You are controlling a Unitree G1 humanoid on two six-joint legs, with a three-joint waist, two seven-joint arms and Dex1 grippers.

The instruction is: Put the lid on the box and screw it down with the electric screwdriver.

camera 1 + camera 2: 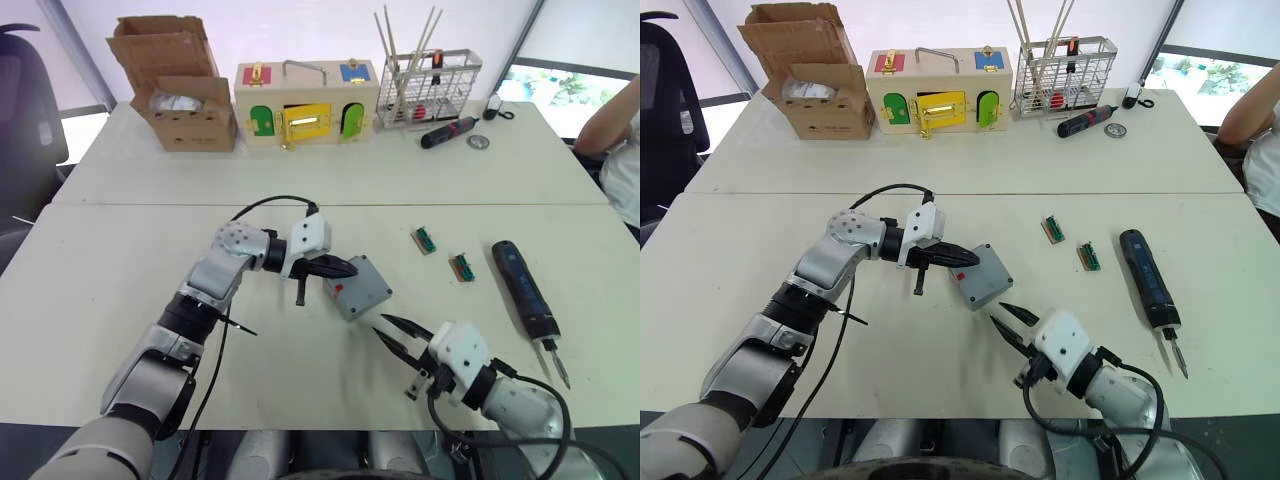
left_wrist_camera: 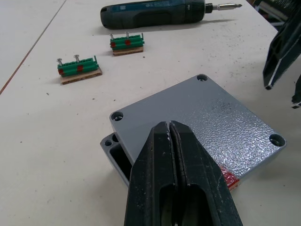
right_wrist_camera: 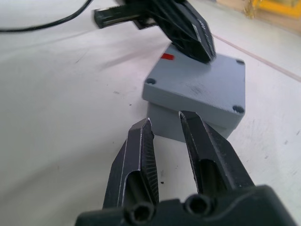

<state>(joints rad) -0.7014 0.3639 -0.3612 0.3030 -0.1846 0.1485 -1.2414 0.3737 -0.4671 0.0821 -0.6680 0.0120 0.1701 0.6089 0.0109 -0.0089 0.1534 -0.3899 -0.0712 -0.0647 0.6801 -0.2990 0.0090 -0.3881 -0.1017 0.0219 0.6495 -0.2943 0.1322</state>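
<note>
lid skewed on box, left gripper at edge

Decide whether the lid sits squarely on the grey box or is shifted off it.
Shifted. In the left wrist view the lid lies on the box skewed, leaving one box corner uncovered.

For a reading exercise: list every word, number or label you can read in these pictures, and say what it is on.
No text can be read.
Screwdriver: light print on the barrel, too blurred to read.
Box: plain red mark, no letters.
Cardboard box: no legible print.
</note>
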